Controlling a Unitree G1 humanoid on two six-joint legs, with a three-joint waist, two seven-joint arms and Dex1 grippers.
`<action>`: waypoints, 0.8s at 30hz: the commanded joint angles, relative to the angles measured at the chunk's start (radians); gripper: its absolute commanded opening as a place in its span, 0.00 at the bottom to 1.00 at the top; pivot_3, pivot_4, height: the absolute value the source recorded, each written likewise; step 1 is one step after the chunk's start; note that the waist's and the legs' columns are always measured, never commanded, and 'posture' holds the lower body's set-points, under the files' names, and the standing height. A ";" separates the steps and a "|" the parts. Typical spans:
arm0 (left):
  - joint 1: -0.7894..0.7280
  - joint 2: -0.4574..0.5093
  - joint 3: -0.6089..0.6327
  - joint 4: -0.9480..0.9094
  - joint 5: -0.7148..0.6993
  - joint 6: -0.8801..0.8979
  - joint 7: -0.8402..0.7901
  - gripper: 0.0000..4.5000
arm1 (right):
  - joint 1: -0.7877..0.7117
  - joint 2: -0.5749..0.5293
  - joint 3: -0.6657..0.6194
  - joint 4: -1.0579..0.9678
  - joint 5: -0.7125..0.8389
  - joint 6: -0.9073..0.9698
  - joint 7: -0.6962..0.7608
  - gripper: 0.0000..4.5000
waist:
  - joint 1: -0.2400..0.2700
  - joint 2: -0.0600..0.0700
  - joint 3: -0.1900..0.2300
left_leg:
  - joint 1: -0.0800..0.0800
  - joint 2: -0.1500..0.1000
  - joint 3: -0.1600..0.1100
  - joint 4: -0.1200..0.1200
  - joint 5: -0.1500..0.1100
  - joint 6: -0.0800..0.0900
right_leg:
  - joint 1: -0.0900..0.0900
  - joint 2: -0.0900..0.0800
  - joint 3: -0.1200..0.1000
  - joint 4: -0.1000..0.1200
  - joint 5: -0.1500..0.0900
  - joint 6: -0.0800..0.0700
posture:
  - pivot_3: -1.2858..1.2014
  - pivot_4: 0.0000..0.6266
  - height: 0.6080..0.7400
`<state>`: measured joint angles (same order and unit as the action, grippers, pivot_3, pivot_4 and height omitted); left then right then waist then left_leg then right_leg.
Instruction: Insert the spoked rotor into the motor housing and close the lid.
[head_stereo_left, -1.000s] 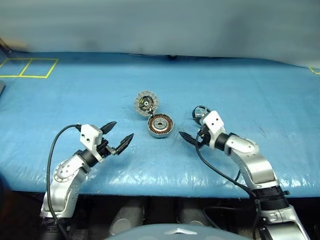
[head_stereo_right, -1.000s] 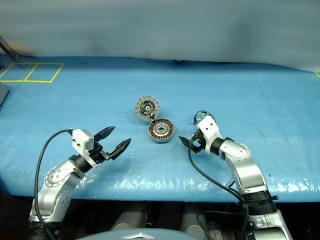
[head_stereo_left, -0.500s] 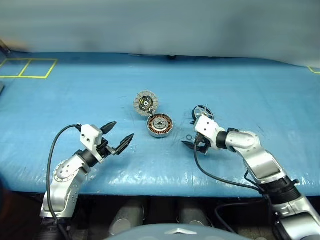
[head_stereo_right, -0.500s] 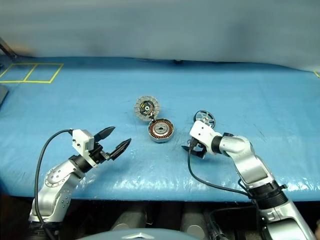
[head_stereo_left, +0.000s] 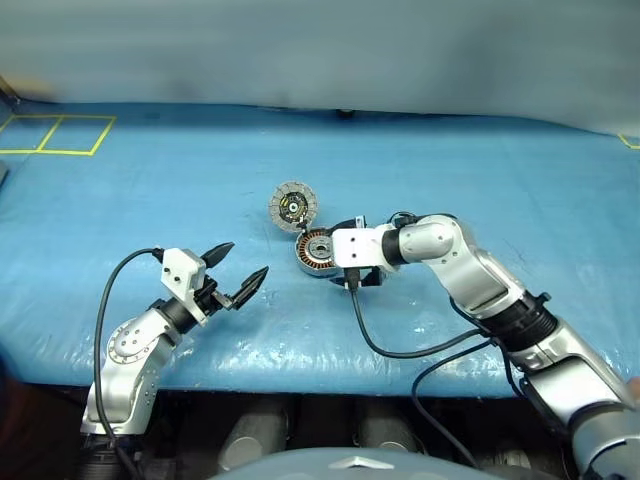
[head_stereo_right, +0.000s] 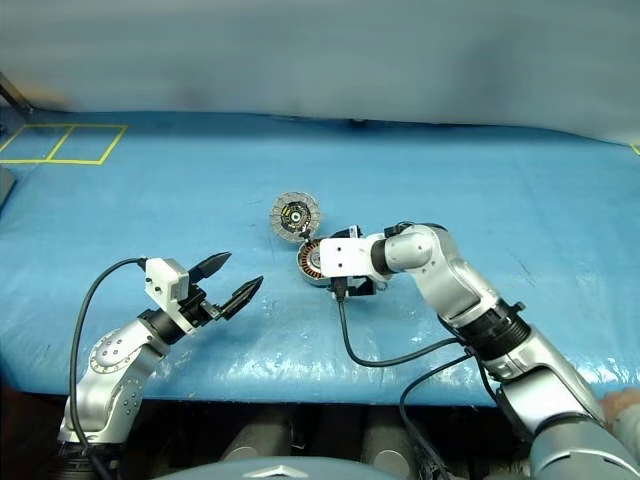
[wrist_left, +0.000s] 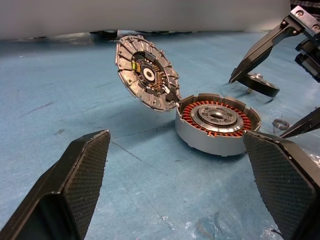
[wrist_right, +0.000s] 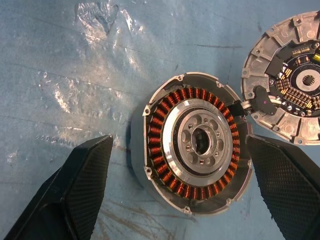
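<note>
The right claw (wrist_right: 175, 200) now hangs over the motor housing (wrist_right: 195, 142), swung left from beside the spoked rotor (wrist_left: 260, 84).

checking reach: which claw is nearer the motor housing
Right. The right claw hangs open right over the motor housing; the left claw sits open, well off to the housing's left.

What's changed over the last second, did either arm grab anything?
No grab. The right gripper swung from beside the spoked rotor toward the robot's left and now hovers open over the motor housing, empty. The left gripper, the housing, the raised lid and the rotor stayed put.
</note>
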<state>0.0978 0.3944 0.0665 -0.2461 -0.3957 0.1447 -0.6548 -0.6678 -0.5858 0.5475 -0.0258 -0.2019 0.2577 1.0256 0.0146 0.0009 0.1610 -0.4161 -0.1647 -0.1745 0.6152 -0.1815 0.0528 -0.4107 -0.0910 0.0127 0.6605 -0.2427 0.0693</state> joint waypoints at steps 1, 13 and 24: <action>-0.002 0.000 0.002 -0.041 -0.002 -0.009 0.002 1.00 | -0.034 0.014 0.014 0.027 -0.030 -0.043 0.021 0.99 | 0.000 0.000 0.000 | 0.000 0.000 0.000 0.000 0.000 0.000 | 0.000 0.000 0.000 0.000 0.000 0.000 | 0.52 0.24 1.00; 0.010 -0.005 -0.001 -0.047 -0.001 -0.011 0.007 1.00 | -0.056 0.071 0.036 0.145 -0.071 -0.105 0.081 0.99 | -0.002 0.000 0.000 | 0.001 0.000 0.000 0.000 0.000 0.000 | 0.000 0.001 0.001 0.001 0.001 -0.001 | 0.52 0.24 1.00; 0.032 -0.007 -0.001 -0.061 -0.001 -0.013 0.019 1.00 | -0.111 0.133 0.051 0.297 -0.114 -0.150 0.108 0.90 | -0.004 0.000 0.000 | 0.001 0.001 0.000 0.000 0.001 -0.001 | 0.000 0.002 0.001 0.002 0.002 -0.001 | 0.52 0.24 1.00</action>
<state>0.1298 0.3896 0.0652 -0.2557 -0.3954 0.1447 -0.6362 -0.7671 -0.4590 0.5918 0.2665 -0.3097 0.1268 1.1228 0.0108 0.0007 0.1607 -0.4145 -0.1639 -0.1740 0.6154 -0.1808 0.0515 -0.4108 -0.0889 0.0139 0.6623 -0.2410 0.0678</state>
